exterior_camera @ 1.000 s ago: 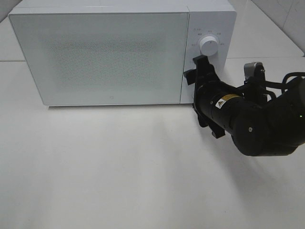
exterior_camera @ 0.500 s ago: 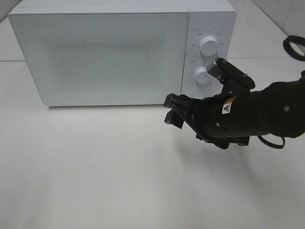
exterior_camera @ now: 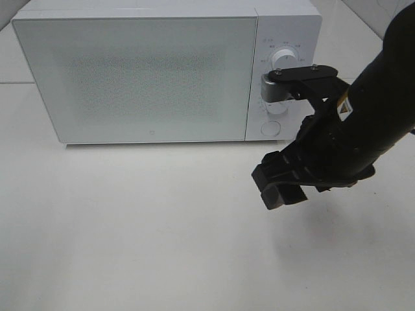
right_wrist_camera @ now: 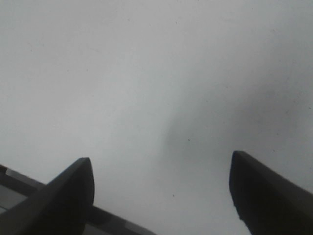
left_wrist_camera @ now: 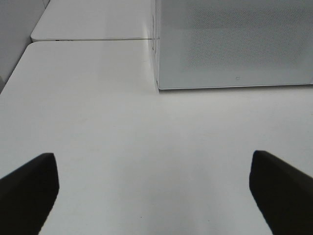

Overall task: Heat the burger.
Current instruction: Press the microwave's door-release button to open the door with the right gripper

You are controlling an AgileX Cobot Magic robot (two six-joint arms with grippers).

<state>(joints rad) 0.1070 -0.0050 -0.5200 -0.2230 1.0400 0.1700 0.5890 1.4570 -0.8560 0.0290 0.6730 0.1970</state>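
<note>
The burger is out of view in every frame. A white microwave [exterior_camera: 142, 78] stands at the back of the table with its frosted door shut. My right gripper [exterior_camera: 280, 188] hangs over the bare white table in front of the microwave's right end, pointing down and left. In the right wrist view the right gripper [right_wrist_camera: 159, 164] is open, with only table surface between its dark fingers [right_wrist_camera: 68, 191]. My left gripper [left_wrist_camera: 152, 159] is open and empty over the table, facing the microwave [left_wrist_camera: 234, 44] from a distance. It does not show in the high view.
The microwave's control panel carries an upper knob [exterior_camera: 283, 59] and a round button [exterior_camera: 270, 128]; the right arm's wrist covers the lower knob. The white table [exterior_camera: 130, 227] stretches in front of the microwave. A table seam [left_wrist_camera: 88, 40] runs behind it.
The right arm has drawn back from the microwave's control panel and swung down over the table, its gripper still open. The microwave door stays shut.
</note>
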